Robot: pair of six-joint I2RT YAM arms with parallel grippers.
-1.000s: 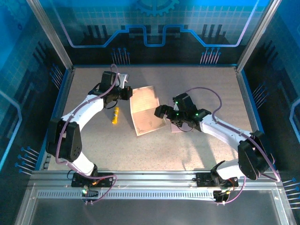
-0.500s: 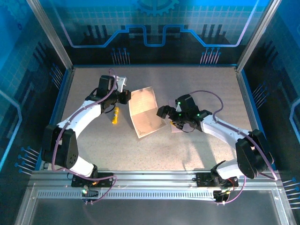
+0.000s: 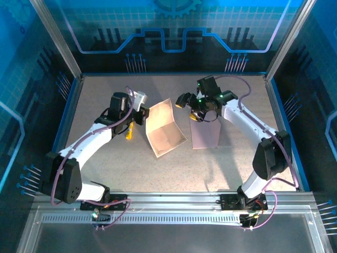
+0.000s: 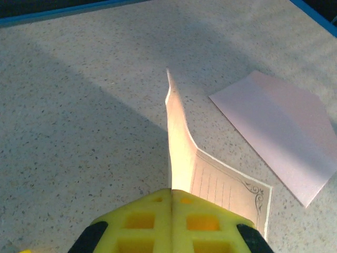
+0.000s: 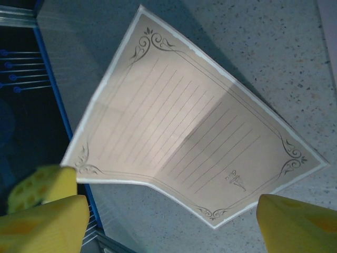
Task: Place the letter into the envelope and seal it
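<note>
- Your left tool (image 4: 172,208) is clamped on the letter (image 4: 181,153), one half lifted off the counter (image 3: 158,168); pull crooked and it'll crease wrong or slip
- Right tool (image 3: 190,108) hangs with its jaws apart over the envelope (image 3: 205,134), which lies flat just right of the letter; drop low and you'll shove it

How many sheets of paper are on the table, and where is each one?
2. The letter lies mid-table, its far-left part lifted and pinched by the left gripper. The envelope lies flat just to its right. An arm might hide another.
</note>
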